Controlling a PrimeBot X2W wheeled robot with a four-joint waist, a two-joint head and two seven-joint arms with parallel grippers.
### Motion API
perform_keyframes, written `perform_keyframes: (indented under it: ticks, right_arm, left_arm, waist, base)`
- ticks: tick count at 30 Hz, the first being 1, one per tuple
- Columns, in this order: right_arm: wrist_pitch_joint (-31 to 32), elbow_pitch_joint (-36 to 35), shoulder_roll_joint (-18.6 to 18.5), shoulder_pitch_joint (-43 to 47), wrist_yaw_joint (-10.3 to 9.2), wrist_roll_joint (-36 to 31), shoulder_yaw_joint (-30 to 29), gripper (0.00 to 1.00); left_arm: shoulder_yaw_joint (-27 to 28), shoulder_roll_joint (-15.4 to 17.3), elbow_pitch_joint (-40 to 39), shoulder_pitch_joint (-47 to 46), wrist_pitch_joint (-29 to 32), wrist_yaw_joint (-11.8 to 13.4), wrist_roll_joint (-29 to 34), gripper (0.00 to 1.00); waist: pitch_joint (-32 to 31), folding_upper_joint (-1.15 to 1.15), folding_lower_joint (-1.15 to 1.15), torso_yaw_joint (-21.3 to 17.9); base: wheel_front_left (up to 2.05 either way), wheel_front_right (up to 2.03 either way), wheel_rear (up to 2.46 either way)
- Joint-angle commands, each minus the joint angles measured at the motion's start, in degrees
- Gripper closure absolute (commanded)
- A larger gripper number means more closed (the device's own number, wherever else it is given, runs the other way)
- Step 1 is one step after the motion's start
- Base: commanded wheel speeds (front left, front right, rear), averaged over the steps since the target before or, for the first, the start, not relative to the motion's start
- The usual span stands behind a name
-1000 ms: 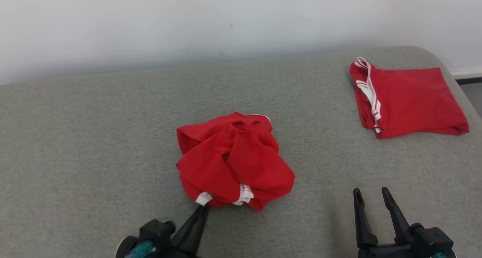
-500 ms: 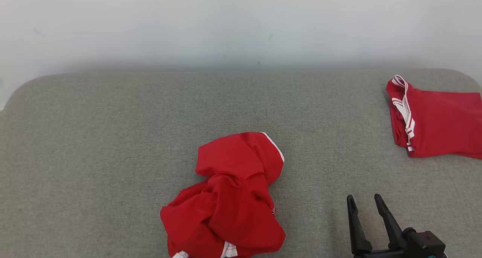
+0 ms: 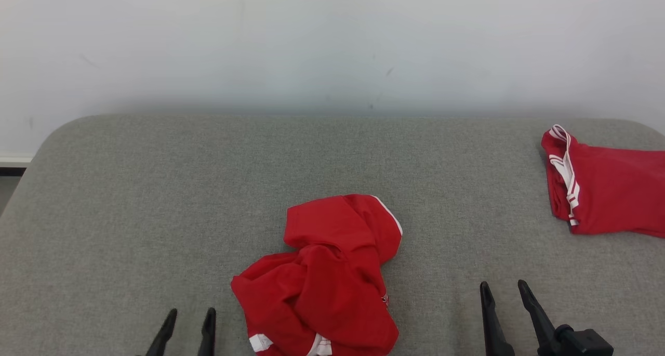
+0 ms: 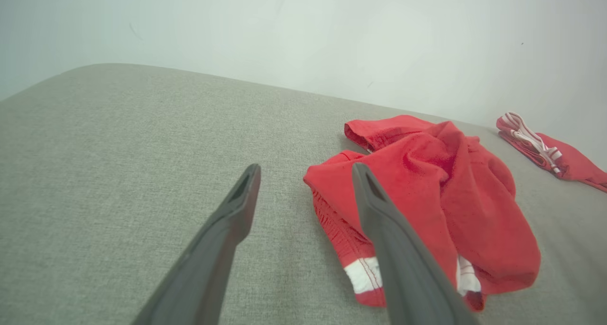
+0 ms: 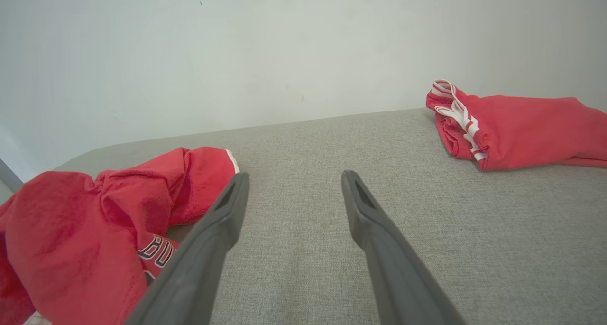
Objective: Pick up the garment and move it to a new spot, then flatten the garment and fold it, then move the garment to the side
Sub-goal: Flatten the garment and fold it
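Observation:
A crumpled red garment [image 3: 327,278] with white trim lies in a heap near the front middle of the grey padded surface [image 3: 156,200]. My left gripper [image 3: 189,316] stands open just to its left, holding nothing. In the left wrist view the same garment [image 4: 427,192] sits right of my open left gripper [image 4: 306,171], and its right finger [image 4: 398,258] crosses in front of the cloth's white cuff. My right gripper [image 3: 504,288] is open, well to the right of the heap. In the right wrist view the right gripper [image 5: 293,178] frames bare surface, with the garment [image 5: 95,220] at lower left.
A second red garment [image 3: 608,195], folded, with white striped trim, lies at the far right of the surface; it is also the folded garment [image 5: 517,125] in the right wrist view. A white wall [image 3: 332,44] backs the surface. The surface's rounded left corner [image 3: 57,132] is in view.
My left gripper, shut on the garment's white cuff a second ago, has let go and now stands open beside the heap. The garment has stretched out toward me. The head camera has shifted.

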Motion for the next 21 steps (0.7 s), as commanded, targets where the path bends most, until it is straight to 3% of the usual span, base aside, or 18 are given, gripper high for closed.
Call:
perform_keyframes:
  ticks: [1, 9, 21]
  right_arm:
    - [0.02, 0.11, 0.02, 0.63, -0.16, -0.11, 0.26, 0.00]
    - [0.02, 4.99, 0.03, 0.60, -0.16, 0.92, 7.10, 0.00]
    - [0.02, 16.66, -0.01, -5.13, -0.16, 5.03, 19.76, 0.00]
  left_arm:
    - [1.25, -0.68, -0.69, 0.87, -0.20, 0.22, 0.97, 0.00]
    - [11.49, -5.27, -2.77, 1.88, -0.19, 0.31, 8.17, 0.00]
    - [12.08, -7.42, -1.24, 0.50, -0.20, 0.00, 9.47, 0.00]
  waist:
    - [-0.15, 0.00, 0.00, 0.11]
    - [-0.19, 0.00, 0.00, 0.95]
    - [0.15, 0.00, 0.00, 4.54]
  base:
    - [0.00, 0.00, 0.00]
    - [0.00, 0.00, 0.00]
    - [0.00, 0.00, 0.00]
